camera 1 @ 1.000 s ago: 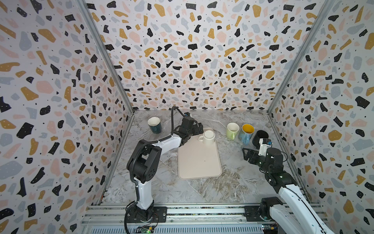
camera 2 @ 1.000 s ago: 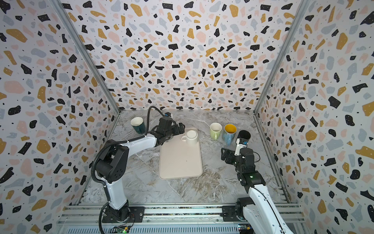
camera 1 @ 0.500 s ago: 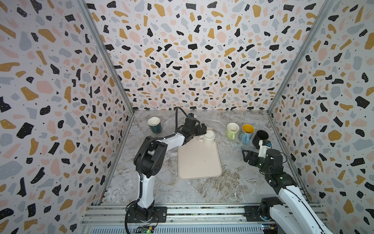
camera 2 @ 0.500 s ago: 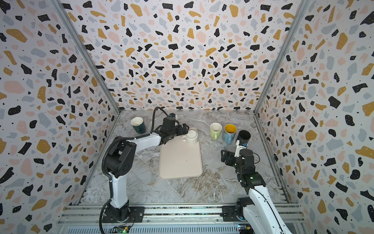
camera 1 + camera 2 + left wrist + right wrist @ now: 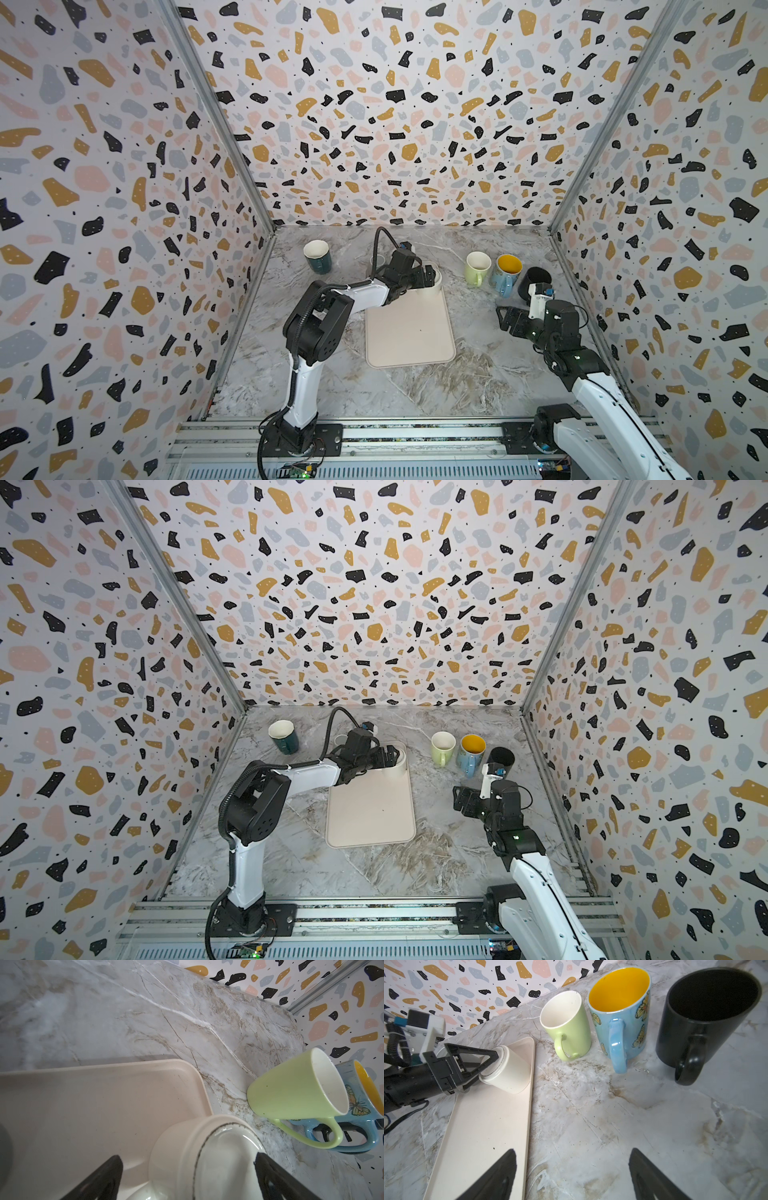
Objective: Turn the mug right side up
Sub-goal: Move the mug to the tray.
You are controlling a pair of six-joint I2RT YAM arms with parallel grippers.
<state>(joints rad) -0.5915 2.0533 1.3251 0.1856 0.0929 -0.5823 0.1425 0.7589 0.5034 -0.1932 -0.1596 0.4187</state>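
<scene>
Cream glazed ceramic mug [image 5: 510, 1070] stands upside down, foot ring up, at the upper right corner of the beige rectangular plastic tray [image 5: 409, 332], mid-frame in both top views and mostly hidden there by the arm. Left gripper [image 5: 489, 1064] comes in from the left of the frame, claw spread wide and straddling the upturned base, nothing pinched. In the left wrist view one black finger [image 5: 99, 1178] is clear of the mug wall. The other sits at the base's edge and I can't tell if it touches. Right gripper [image 5: 571, 1176] is also spread and empty, well above bare grey marble table [image 5: 654, 1115] in the lower right of the top views, well apart from the mug.

Risks, as judged:
- The claw looks off-centre, so on closing one finger likely lands first and shoves the mug against or over the tray rim.
- The glaze is slick and the grip is on the narrow base end, so the mug could slip or swing during the flip.
- The handle side isn't clearly visible and may foul a finger.
- The lime-green mug [image 5: 566, 1026] is near, with the blue butterfly mug [image 5: 620, 1014] just beside it, so a wide flip arc could knock them.
</scene>
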